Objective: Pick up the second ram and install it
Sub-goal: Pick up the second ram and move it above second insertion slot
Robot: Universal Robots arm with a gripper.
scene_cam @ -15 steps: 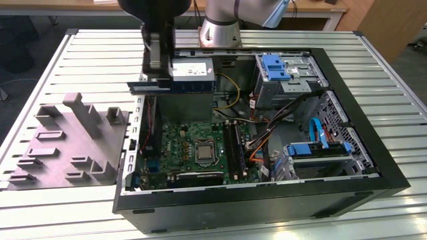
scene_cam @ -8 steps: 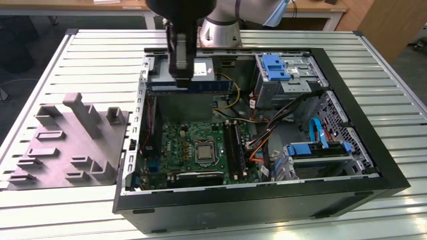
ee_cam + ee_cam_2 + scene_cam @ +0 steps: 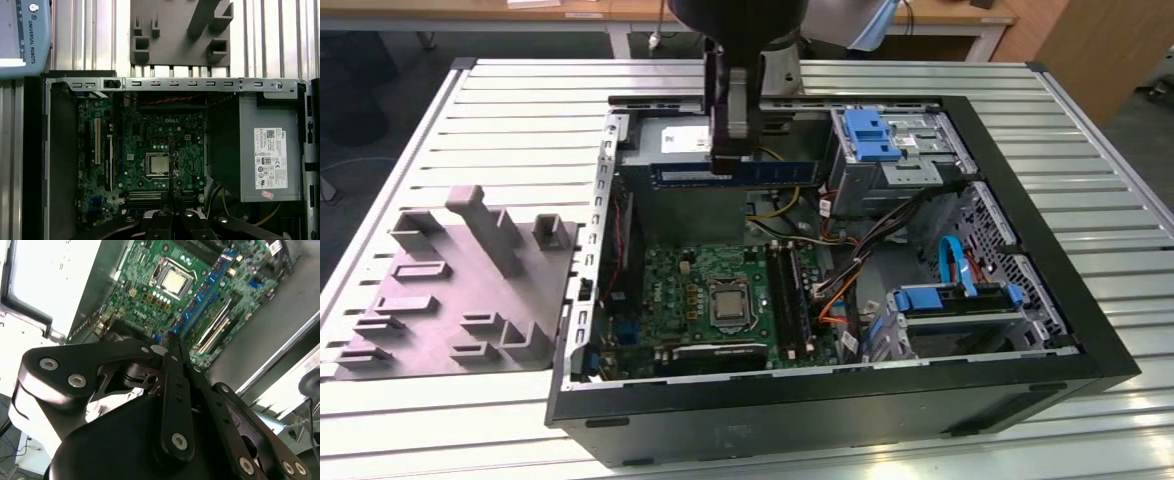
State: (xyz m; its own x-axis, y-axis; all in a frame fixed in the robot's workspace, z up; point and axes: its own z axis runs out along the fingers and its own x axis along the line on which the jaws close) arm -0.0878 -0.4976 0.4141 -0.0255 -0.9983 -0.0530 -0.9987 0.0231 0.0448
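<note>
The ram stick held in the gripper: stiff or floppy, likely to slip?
Likely stiff: the second ram juts level from both sides of the gripper without sagging. Probably light, being a thin board. Clamped near its middle, it might pivot if pushed unevenly.

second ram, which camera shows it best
The exterior view: the second ram shows its long flat side, clamped in the gripper above the open case. The second wrist view shows it foreshortened; in the first wrist view it is a thin edge-on line.

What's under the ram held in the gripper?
The motherboard, with its socket and memory slots showing. The ram hides the strip of board directly beneath it.
</note>
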